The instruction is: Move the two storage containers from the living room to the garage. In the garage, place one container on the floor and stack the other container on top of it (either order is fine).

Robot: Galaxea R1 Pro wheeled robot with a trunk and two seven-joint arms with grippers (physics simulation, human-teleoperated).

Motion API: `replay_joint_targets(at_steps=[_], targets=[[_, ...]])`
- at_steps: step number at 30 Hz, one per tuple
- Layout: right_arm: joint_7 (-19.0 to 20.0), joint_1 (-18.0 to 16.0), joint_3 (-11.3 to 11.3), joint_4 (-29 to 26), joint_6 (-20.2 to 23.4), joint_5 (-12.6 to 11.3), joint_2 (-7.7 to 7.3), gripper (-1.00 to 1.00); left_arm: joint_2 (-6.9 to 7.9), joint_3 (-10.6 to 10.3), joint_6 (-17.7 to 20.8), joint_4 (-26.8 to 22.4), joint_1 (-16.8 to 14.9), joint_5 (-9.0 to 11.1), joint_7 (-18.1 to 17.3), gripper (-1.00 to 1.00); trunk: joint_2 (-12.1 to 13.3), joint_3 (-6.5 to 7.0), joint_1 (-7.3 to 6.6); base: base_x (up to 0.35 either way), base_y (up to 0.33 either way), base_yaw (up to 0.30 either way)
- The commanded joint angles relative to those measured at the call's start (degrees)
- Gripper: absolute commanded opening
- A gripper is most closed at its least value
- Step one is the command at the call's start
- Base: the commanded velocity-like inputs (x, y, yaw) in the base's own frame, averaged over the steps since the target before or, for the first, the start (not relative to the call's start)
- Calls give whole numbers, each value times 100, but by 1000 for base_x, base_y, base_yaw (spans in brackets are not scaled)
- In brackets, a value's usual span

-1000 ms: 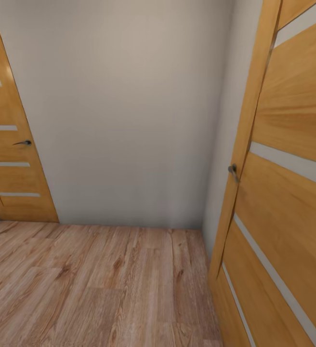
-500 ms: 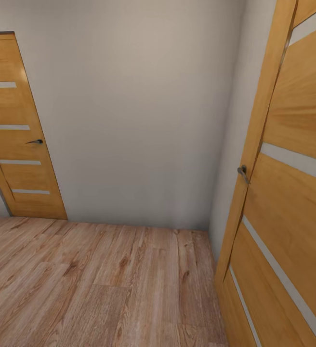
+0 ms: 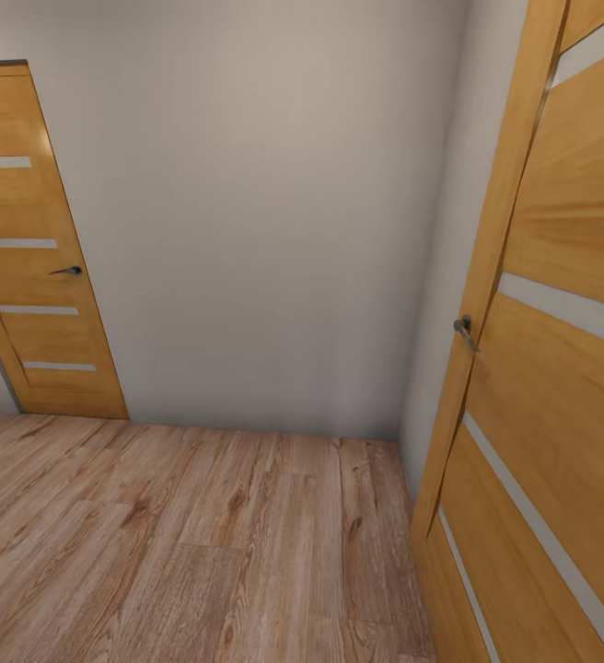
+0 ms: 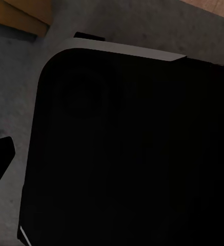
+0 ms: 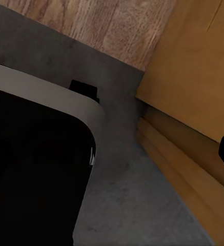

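You were standing still, facing a wall (image 3: pixel 265 230) between two doors (image 3: pixel 26 249), no container near either pincer, whose states I couldn't tell; everything remained.

Light wood-plank floor (image 3: pixel 201 543), grey concrete floor (image 5: pixel 132 205)

Pale wall (image 3: pixel 265 212) fills centre frame. Wooden door (image 3: pixel 35 249) at left edge, closed; second wooden door (image 3: pixel 560 368) along right. Wood-plank flooring (image 3: pixel 182 543) across bottom.
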Motion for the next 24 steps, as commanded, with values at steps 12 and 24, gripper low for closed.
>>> replay_joint_targets(at_steps=[12, 24], targets=[[-2, -4, 70, 14, -29, -50, 3, 100, 3, 2, -9, -7, 2, 29, 4, 100, -3, -5, 0, 0, 0, 0], [-2, -4, 62, 14, -30, -50, 0, 100, 5, 2, -9, -7, 2, 29, 4, 100, -3, -5, 0, 0, 0, 0]])
